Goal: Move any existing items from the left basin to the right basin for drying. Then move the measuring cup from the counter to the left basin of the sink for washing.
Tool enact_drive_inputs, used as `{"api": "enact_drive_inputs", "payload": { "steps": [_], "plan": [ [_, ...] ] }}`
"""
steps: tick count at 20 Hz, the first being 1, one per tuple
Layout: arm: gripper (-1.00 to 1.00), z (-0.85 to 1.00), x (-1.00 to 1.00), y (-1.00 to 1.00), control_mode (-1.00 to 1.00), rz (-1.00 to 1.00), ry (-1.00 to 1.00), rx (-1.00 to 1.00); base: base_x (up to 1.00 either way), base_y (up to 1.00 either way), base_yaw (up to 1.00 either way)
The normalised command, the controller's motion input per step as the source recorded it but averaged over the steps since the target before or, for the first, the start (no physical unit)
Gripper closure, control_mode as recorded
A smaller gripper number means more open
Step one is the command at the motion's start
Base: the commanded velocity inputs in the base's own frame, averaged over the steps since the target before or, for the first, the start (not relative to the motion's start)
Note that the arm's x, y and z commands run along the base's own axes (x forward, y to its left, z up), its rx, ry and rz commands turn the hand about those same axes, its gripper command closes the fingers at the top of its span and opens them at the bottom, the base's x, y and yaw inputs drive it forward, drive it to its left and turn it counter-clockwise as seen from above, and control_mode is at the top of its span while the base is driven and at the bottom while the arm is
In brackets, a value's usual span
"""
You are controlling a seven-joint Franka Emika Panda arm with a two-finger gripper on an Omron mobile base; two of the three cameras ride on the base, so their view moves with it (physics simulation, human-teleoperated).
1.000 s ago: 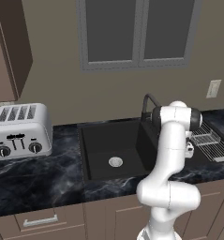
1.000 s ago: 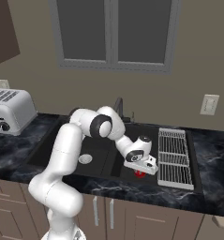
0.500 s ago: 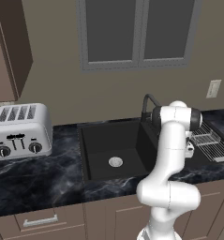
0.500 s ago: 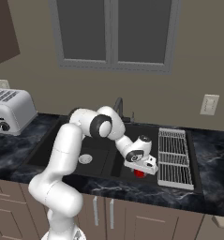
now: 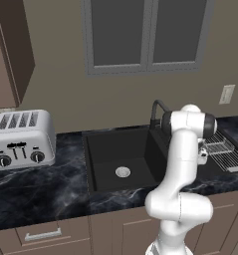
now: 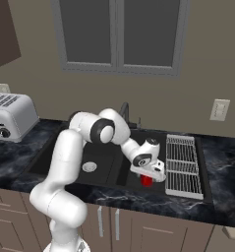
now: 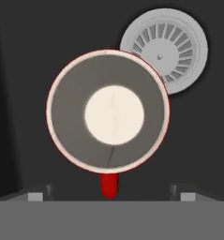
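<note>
1. The table (image 5: 46,191) is glossy black marble with faint white veins.
2. The sink is matte black; its wider left basin (image 5: 115,154) is rectangular with a round silver drain (image 5: 123,172).
3. The narrower right basin (image 7: 24,56) lies under the hand, its ribbed silver drain (image 7: 179,51) just past the mug.
4. The red mug (image 7: 108,110), round with a white inside, stands upright directly below the hand (image 7: 111,196), its handle between the fingertips.
5. The hand is released, fingertips (image 7: 36,196) spread wide, clear of the mug.
</note>
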Motion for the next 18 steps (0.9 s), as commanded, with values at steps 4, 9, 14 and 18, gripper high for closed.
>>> {"api": "enact_drive_inputs", "payload": {
  "steps": [4,9,14,18],
  "plan": [
    [-1.00,0.48,-0.01,0.00,-1.00,0.00,0.01,0.00,0.00,0.00,0.00],
    [-1.00,0.49,-0.05,0.00,-1.00,0.00,0.01,0.00,0.00,0.00,0.00],
    [-1.00,0.48,-0.08,0.00,-1.00,-0.01,0.02,0.00,0.00,0.00,0.00],
    [-1.00,0.50,-0.11,0.00,-1.00,-0.02,0.01,0.00,0.00,0.00,0.00]
  ]
}}
